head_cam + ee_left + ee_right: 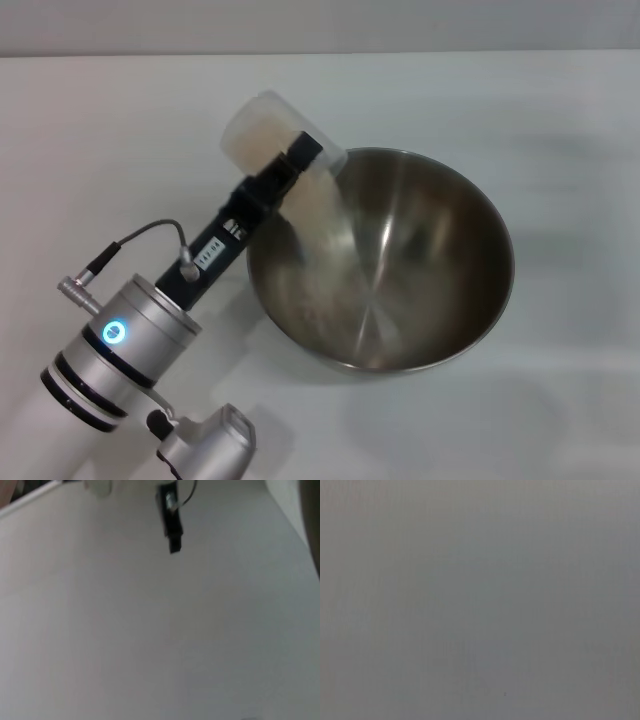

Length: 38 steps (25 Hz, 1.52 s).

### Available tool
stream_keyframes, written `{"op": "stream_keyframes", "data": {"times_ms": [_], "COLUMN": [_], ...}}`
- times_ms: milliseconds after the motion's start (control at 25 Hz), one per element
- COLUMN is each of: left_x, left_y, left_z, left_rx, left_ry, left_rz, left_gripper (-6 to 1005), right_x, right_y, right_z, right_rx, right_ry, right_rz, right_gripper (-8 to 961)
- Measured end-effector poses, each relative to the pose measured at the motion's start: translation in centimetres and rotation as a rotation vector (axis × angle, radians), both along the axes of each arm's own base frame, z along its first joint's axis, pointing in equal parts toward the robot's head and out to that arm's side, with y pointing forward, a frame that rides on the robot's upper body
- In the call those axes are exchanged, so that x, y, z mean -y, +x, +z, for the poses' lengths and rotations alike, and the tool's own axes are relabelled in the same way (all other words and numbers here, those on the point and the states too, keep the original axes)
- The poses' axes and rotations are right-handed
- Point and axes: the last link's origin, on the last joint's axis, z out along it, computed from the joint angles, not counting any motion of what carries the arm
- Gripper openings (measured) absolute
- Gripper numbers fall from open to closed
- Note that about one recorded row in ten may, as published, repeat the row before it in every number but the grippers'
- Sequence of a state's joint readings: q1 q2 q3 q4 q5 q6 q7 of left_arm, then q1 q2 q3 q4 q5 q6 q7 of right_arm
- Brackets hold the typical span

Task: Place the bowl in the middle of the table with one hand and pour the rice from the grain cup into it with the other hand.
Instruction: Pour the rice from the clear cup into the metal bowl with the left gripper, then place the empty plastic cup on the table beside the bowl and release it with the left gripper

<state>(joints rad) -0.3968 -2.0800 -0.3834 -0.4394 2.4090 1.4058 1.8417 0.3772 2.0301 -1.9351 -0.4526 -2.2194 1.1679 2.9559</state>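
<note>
The steel bowl (450, 240) sits on the white table (560, 110), a little right of the middle in the head view. My left gripper (296, 160) reaches in from the lower left and is shut on the clear grain cup (258, 128). The cup is tipped over the bowl's left rim. Rice (322, 215) streams from the cup down the inside wall, and some pale grains still show in the cup. My right gripper is out of view. The right wrist view is a plain grey surface.
Bare white tabletop (150, 630) surrounds the bowl on every side. The left wrist view has a small black part with a thin wire (170, 522) near one edge. My left arm's silver wrist with its blue light (115, 332) fills the lower left corner.
</note>
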Motion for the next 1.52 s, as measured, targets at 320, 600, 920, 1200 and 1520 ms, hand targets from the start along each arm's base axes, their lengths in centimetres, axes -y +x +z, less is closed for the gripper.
{"op": "stream_keyframes", "data": {"times_ms": [320, 600, 920, 1200, 1520], "left_x": [1.0, 1.4, 1.8, 0.8, -1.9], "left_y": [0.3, 0.3, 0.2, 0.2, -3.4], "left_z": [-0.5, -0.7, -0.6, 1.7, 4.0], "left_rx": [-0.118, -0.154, -0.09, 0.457, 1.122], "left_ry": [0.065, 0.097, 0.056, -0.185, -0.39], "left_rz": [-0.104, -0.136, -0.093, 0.178, 0.498], "left_gripper": [28, 27, 27, 28, 27], "right_x": [-0.1, 0.0, 0.2, 0.3, 0.8], "right_y": [0.1, 0.3, 0.3, 0.2, 0.5], "right_z": [0.4, 0.4, 0.3, 0.1, -0.2], "right_rx": [-0.005, -0.004, -0.01, -0.014, -0.021], "right_ry": [0.011, 0.013, 0.015, 0.015, 0.015], "right_rz": [-0.007, -0.01, -0.011, -0.011, -0.02], "right_gripper": [473, 473, 473, 473, 473]}}
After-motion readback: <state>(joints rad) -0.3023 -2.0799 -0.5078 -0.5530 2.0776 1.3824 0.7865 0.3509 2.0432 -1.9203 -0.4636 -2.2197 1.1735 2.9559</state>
